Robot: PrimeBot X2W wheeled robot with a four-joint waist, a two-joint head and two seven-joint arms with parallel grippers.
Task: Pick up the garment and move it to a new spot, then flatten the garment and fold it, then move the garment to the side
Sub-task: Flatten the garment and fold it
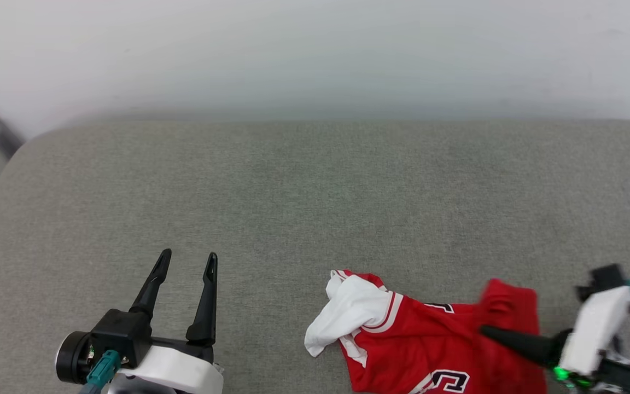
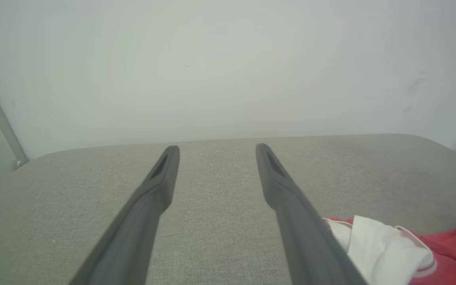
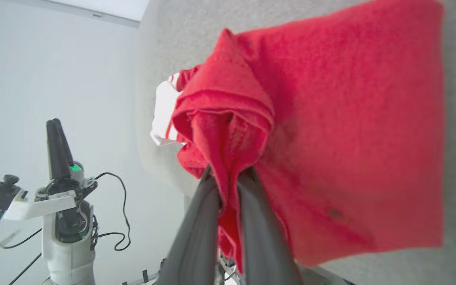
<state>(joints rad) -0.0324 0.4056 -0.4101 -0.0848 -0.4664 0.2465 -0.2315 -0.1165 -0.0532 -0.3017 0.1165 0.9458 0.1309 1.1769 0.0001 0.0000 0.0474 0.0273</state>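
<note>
**Folding stage of the task.** My right tool, entering from the lower right of the head view, is clamping shut on a bunched fold of the garment. In the right wrist view the red cloth is gathering between the two dark fingers and spreading beyond them as a broad panel. My left tool, at the lower left of the head view, is standing wide open and holding nothing, well apart from the cloth.

The garment is lying partly folded on the grey upholstered surface, right of centre in the lower part of the head view and running off the bottom edge. I am judging the folding to be under way. The grip is made, but most of the cloth appears to be resting on the surface. Carrying it to a new spot, and flattening it, are done; finishing the fold and moving it aside are left to do.

The shirt is showing a red body and a white sleeve end bunching at its left, with red-and-white stripe trim. Parts of black-and-white block lettering are showing near the bottom edge.
</note>
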